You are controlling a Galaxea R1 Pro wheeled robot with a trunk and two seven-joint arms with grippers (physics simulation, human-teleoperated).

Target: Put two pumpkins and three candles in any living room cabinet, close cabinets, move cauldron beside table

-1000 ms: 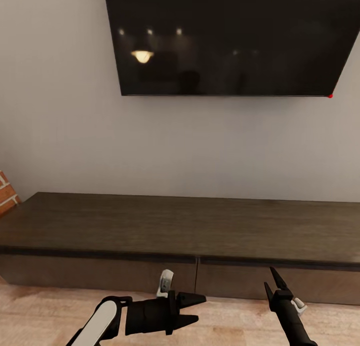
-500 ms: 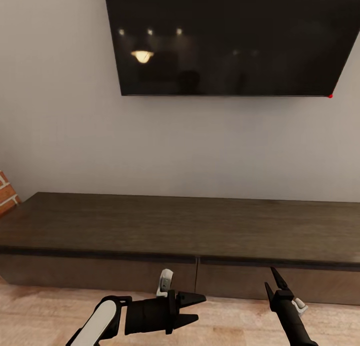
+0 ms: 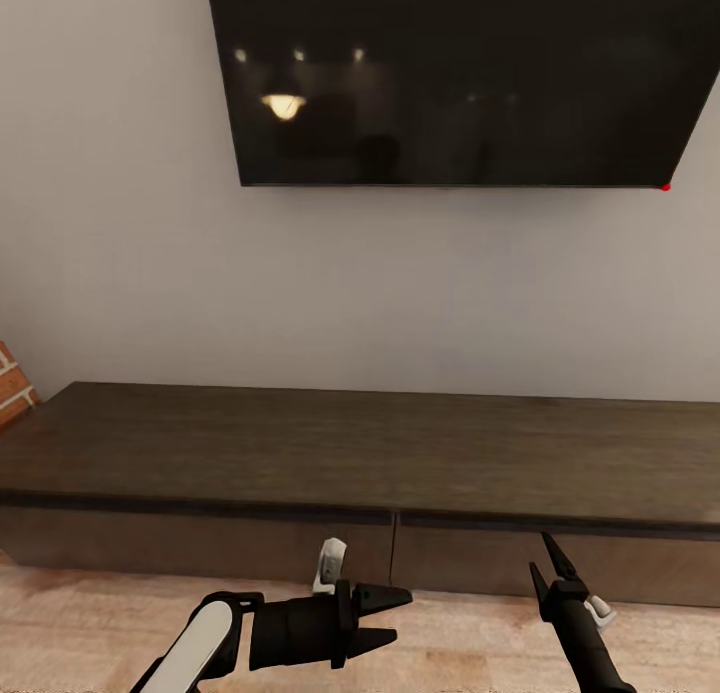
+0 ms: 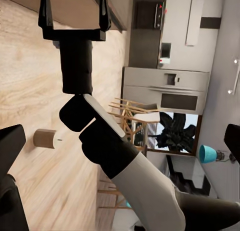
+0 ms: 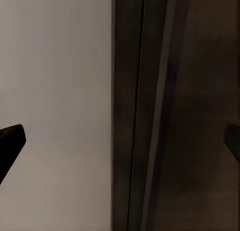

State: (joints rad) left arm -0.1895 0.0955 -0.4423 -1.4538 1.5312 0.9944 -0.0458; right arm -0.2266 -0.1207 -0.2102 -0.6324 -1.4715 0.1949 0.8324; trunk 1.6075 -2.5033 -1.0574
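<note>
Both the left hand (image 3: 388, 618) and right hand (image 3: 548, 563) are held open, empty. The long dark-brown wooden cabinet (image 3: 360, 453) could be bumped.

Cabinet (image 3: 350, 453) top bare, open room above; drawer fronts shut; television (image 3: 460, 73) overhangs high.
</note>
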